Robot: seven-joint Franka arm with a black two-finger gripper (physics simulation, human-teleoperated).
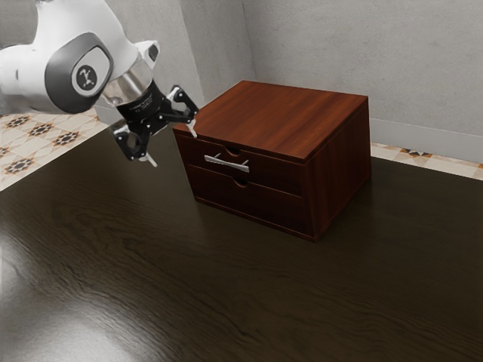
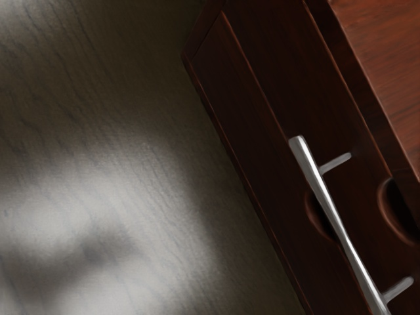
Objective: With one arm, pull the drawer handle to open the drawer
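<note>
**A:** Where was the handle [image 1: 226, 162], and which way did it run?

**B:** It sat on the front of the upper drawer [image 1: 272, 170], at about the middle. Its long axis lay level along the drawer front, parallel to the cabinet's [image 1: 281, 115] top edge. In the wrist view the handle [image 2: 327, 209] was a slim silver bar held off the wood.

**A:** Counts?

**B:** One cabinet on the dark table [image 1: 226, 294]. Two drawers, upper and lower drawer [image 1: 253, 197], with their fronts in line. One handle, on two short posts [image 2: 336, 161]. One arm, one gripper [image 1: 172, 145].

**A:** Gripper state?

**B:** The fingers [image 1: 193, 129] were spread wide, with nothing between them. The gripper hung above the table just beside the cabinet's corner on the exterior view's left, near the handle's end but apart from it.
</note>
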